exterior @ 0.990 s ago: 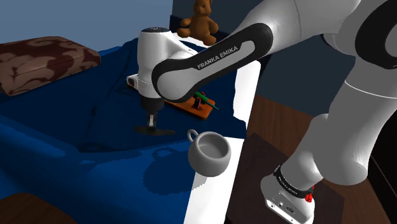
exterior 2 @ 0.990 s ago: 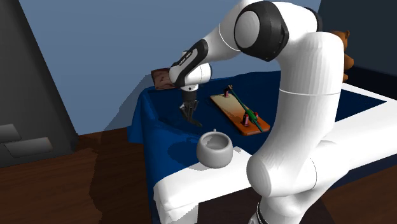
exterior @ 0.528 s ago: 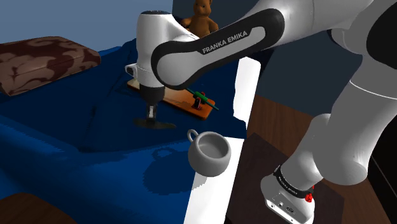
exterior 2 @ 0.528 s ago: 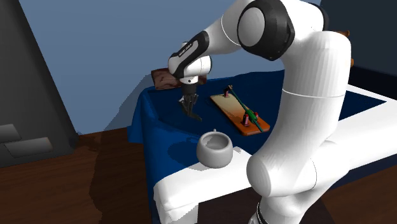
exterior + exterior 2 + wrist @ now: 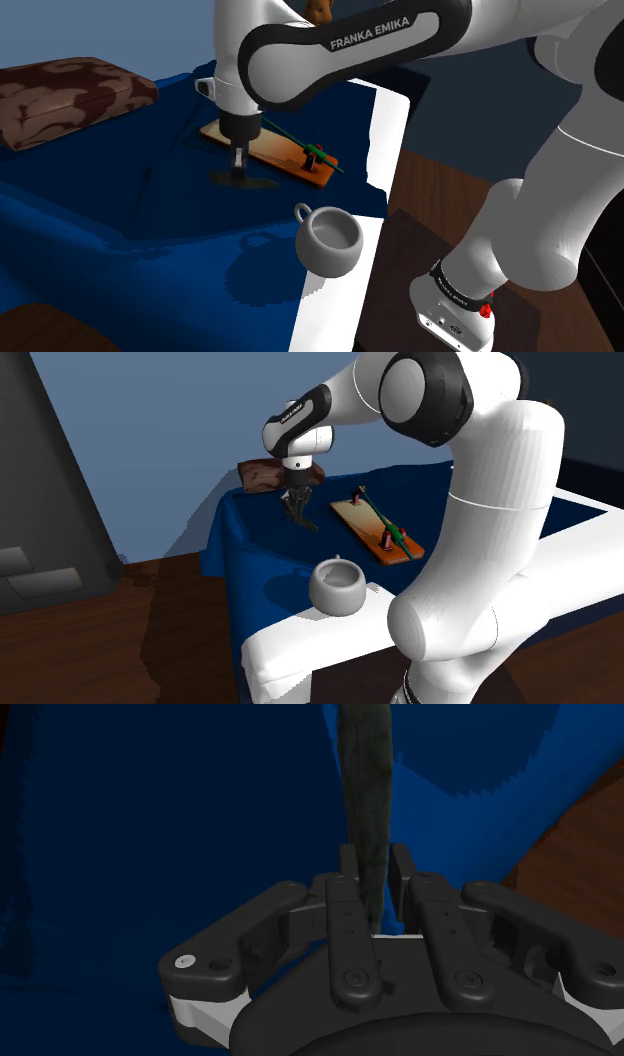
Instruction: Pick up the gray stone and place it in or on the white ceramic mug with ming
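Note:
A thin, flat dark grey stone (image 5: 244, 182) hangs just above the blue bedcover, clasped edge-on in my gripper (image 5: 238, 166). The second exterior view has the stone (image 5: 306, 523) under the gripper (image 5: 298, 512), a little off the cover. In the wrist view the stone (image 5: 364, 784) runs as a narrow dark strip out from between the fingers, and the gripper (image 5: 372, 866) is shut on it. The pale grey-white mug (image 5: 330, 241) stands upright near the bed's edge, nearer the stand than the gripper, with its handle toward the stone. It also stands in front of the gripper as the mug (image 5: 340, 585).
A wooden board (image 5: 272, 152) carrying a green and red tool lies just beyond the gripper. A brown patterned pillow (image 5: 70, 98) lies at the shoulder view's left. A white sheet strip (image 5: 345, 290) borders the blue cover (image 5: 120, 230). Brown floor lies beside the bed.
The gripper has risen and shifted slightly away from the mug, carrying the stone up off the blue cover. The mug and board have not moved.

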Controlling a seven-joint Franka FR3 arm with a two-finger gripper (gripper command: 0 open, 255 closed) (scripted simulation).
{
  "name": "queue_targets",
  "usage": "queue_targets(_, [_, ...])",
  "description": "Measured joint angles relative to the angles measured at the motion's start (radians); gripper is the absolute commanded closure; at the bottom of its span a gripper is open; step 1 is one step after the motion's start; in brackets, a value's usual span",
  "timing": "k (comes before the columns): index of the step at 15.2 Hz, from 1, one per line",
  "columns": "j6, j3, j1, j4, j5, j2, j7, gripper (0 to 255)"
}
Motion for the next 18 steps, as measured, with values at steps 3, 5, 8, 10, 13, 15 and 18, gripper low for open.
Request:
queue_targets(3, [-0.036, 0.000, -0.001, 0.021, 0.004, -0.015, -0.002, 255])
queue_targets(5, [-0.042, 0.000, -0.003, 0.006, 0.010, -0.036, -0.006, 255])
queue_targets(8, [-0.025, -0.002, -0.008, -0.111, 0.039, -0.138, -0.028, 255])
queue_targets(10, [-0.017, -0.010, -0.014, -0.194, 0.061, -0.215, -0.053, 255])
queue_targets(13, [-0.020, -0.025, -0.014, -0.316, 0.092, -0.339, -0.088, 255])
queue_targets(15, [-0.016, -0.030, -0.007, -0.405, 0.112, -0.426, -0.101, 255])
queue_targets(18, [-0.044, -0.049, 0.000, -0.507, 0.131, -0.554, -0.127, 255])
